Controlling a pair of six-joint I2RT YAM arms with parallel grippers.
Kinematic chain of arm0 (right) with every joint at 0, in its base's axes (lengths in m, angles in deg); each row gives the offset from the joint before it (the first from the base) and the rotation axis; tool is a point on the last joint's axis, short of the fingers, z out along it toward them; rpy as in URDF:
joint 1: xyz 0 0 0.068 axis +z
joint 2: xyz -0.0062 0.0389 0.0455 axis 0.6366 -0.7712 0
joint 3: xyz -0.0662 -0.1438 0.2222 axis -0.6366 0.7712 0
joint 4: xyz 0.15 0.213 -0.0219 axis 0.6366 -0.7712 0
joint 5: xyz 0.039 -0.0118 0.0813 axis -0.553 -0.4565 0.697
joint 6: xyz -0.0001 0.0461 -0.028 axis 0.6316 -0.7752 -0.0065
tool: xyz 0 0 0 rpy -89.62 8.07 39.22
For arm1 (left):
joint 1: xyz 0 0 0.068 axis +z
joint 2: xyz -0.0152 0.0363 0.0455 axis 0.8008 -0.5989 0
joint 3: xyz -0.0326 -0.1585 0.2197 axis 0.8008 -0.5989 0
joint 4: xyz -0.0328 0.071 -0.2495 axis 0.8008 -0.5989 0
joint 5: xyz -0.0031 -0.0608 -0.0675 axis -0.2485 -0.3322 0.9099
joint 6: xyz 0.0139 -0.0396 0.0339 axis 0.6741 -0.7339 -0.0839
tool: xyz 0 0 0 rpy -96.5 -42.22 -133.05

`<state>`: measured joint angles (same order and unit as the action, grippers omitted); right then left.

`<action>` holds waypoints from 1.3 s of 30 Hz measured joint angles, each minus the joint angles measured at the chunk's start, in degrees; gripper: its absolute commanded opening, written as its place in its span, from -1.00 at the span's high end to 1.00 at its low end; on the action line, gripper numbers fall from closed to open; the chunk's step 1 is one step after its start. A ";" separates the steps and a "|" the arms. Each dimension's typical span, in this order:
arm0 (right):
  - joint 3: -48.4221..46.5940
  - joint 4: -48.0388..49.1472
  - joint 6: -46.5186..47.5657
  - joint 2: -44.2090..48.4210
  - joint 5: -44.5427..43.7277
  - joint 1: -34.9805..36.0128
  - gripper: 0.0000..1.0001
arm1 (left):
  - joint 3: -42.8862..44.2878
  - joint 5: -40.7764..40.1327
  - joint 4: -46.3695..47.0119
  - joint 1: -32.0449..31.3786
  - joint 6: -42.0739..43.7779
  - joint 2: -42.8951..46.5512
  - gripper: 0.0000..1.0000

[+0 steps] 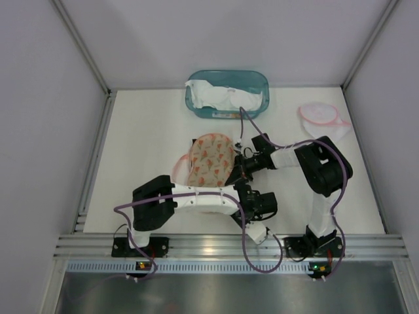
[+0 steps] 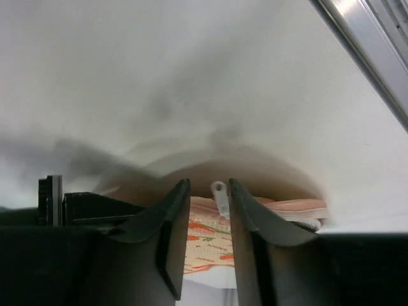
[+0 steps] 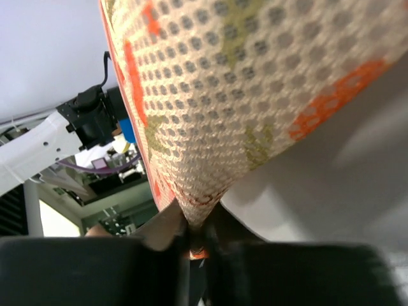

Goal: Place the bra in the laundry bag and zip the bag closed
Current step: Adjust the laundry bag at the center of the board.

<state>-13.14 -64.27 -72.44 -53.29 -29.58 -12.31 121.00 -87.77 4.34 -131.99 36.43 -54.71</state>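
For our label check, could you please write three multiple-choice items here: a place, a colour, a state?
1. Where is the basket? A) between the arm bases B) at the table's far edge C) on the left arm
2. What colour is the basket? A) red B) black C) teal
3. What is the right gripper doing? A) pinching the patterned bag's edge B) hanging open and empty C) holding the basket
Answers: 1 B, the top view shows it there; 2 C, its rim is teal; 3 A, the right wrist view shows mesh clamped in it.
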 measured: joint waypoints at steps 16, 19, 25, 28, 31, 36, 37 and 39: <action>0.44 4.92 -4.37 -0.66 0.17 0.09 1.00 | -5.92 3.76 13.09 6.21 -15.43 26.67 -0.97; 0.74 5.27 -4.48 -0.66 0.33 0.02 1.00 | -11.26 4.85 15.91 14.53 -20.79 36.46 -0.96; 1.42 6.34 -4.87 -0.66 0.92 0.02 1.00 | -30.23 6.10 24.37 18.75 -26.03 50.69 -0.97; 1.90 6.32 -4.87 -0.66 1.05 0.00 1.00 | -36.72 7.30 28.61 18.64 -27.10 52.63 -0.97; 1.97 6.38 -4.87 -0.66 1.14 0.00 1.00 | -39.98 8.31 33.51 18.64 -28.13 51.47 -0.97; 1.97 6.36 -4.94 -0.66 1.38 0.00 1.00 | -43.39 10.08 41.83 18.40 -28.11 49.88 -0.97; 1.97 6.36 -5.07 -0.66 1.46 0.00 1.00 | -43.93 10.29 43.04 18.32 -28.00 49.57 -0.97; 1.97 6.38 -5.35 -0.66 1.53 0.00 1.00 | -44.72 10.95 44.70 18.29 -27.47 48.94 -0.96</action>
<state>-11.18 -57.89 -77.79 -53.95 -28.05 -12.31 76.28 -76.82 49.04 -113.70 8.96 -5.77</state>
